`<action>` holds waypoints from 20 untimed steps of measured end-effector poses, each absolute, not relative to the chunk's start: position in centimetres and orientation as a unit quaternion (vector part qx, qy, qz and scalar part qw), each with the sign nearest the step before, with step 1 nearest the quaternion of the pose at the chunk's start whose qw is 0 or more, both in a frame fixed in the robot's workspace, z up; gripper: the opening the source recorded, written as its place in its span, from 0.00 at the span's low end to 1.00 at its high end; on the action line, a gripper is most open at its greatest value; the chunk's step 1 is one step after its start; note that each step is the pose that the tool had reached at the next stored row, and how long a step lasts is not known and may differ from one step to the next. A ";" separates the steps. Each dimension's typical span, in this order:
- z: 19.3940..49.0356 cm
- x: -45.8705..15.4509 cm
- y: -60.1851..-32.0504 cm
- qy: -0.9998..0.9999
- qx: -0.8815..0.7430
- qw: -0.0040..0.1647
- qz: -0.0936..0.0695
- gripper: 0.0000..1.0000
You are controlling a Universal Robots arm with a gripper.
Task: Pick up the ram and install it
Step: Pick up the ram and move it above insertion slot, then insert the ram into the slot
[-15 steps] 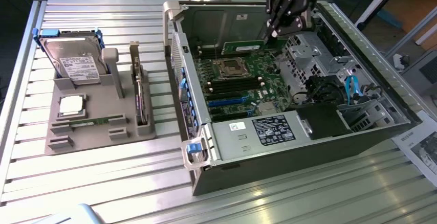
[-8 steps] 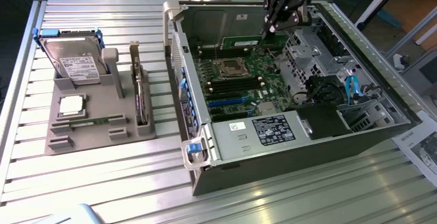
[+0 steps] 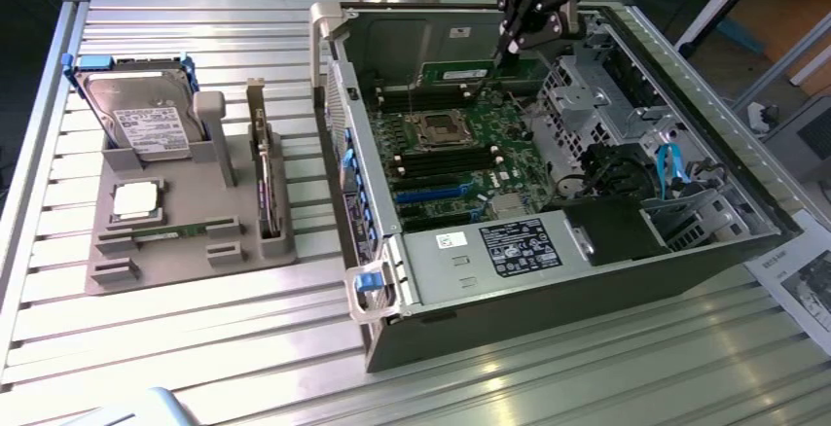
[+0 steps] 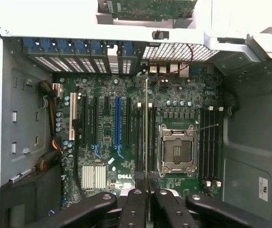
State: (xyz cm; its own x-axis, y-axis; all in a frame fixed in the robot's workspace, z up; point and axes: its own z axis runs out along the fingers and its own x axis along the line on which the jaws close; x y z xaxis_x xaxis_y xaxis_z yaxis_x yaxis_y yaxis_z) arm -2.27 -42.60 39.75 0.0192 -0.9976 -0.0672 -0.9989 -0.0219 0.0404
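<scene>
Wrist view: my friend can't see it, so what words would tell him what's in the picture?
Black jaws closed on the ram, seen edge-on as a thin green stick, over the motherboard inside an open computer case. It runs along the black memory slots beside the empty processor socket.

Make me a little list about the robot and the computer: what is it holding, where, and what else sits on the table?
gripper: shut on the ram
ram: thin green stick, seen edge-on, over the black slots beside the processor socket
pushed into a slot: cannot tell
computer case: open, lying on the metal table
grey tray: on the exterior view's left of the case, holding a hard drive and an upright card
</scene>
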 end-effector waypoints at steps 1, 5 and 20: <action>39.7 -2.3 -42.5 0.699 -0.714 0.009 0.038 0.13; 39.7 -2.2 -42.0 0.699 -0.714 0.009 0.038 0.13; 39.7 -2.1 -42.0 0.699 -0.714 0.009 0.038 0.13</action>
State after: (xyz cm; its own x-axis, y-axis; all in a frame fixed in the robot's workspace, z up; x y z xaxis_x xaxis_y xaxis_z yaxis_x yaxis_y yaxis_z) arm -2.10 -41.98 39.68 0.0193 -0.9975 -0.0675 -0.9989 -0.0221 0.0402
